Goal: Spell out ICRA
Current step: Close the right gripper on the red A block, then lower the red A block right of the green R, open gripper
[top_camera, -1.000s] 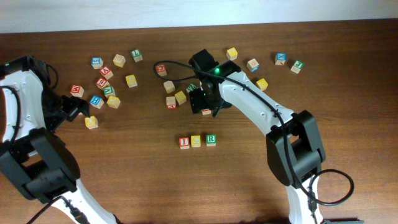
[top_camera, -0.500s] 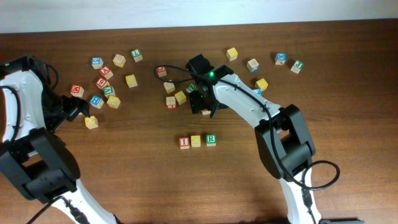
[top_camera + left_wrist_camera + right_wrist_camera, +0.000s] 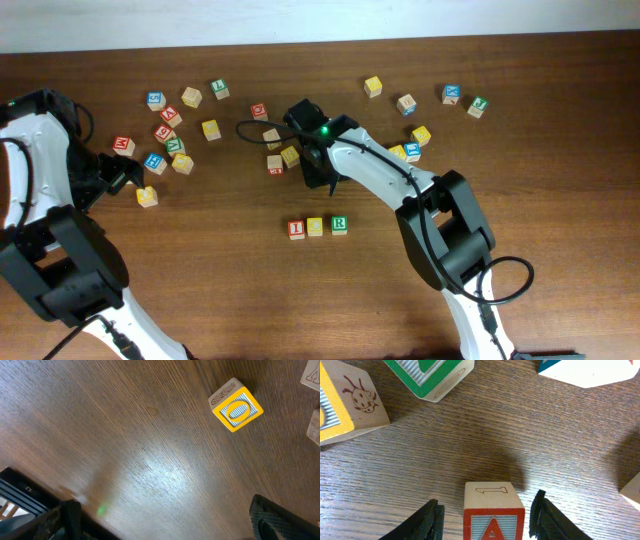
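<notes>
The red "I" cube (image 3: 296, 229), yellow "C" cube (image 3: 315, 227) and green "R" cube (image 3: 339, 224) stand in a row at the table's middle front. The red "A" cube (image 3: 493, 515) stands on the table between the fingers of my right gripper (image 3: 487, 520). That gripper is open, with a small gap on each side of the cube. In the overhead view the right gripper (image 3: 322, 172) hides the "A" cube. My left gripper (image 3: 125, 178) is open and empty at the far left, with a yellow "O" cube (image 3: 236, 406) ahead of it.
A yellow ladybug cube (image 3: 345, 402), a green cube (image 3: 432, 375) and a blue-edged cube (image 3: 585, 370) lie just beyond the "A" cube. Several loose cubes are scattered at the back left (image 3: 170, 135) and back right (image 3: 420, 135).
My right gripper has moved down, and now straddles the "A" cube. The left arm and the I-C-R row have not moved.
</notes>
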`<state>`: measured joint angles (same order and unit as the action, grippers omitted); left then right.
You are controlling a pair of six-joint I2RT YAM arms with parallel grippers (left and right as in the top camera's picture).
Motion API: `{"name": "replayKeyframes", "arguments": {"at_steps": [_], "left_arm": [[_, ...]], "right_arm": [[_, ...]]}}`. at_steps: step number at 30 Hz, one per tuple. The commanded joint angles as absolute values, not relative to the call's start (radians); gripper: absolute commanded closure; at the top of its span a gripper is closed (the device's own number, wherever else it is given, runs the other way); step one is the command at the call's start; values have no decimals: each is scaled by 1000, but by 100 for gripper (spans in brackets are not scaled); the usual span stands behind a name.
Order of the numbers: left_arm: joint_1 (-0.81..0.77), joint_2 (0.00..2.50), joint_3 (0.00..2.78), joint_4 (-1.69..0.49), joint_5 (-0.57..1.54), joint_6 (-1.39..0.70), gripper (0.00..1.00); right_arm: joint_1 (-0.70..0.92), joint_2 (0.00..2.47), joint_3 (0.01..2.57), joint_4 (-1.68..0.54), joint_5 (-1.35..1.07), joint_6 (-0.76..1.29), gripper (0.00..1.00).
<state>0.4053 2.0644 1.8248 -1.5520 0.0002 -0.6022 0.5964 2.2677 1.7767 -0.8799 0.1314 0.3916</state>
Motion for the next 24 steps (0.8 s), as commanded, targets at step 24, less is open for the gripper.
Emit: {"name": "replayKeyframes", "arguments": {"at_steps": [24], "left_arm": [[407, 2047, 1820, -1553, -7, -612, 1]], "right_arm": [[508, 2175, 1853, -1087, -38, 348, 74]]}}
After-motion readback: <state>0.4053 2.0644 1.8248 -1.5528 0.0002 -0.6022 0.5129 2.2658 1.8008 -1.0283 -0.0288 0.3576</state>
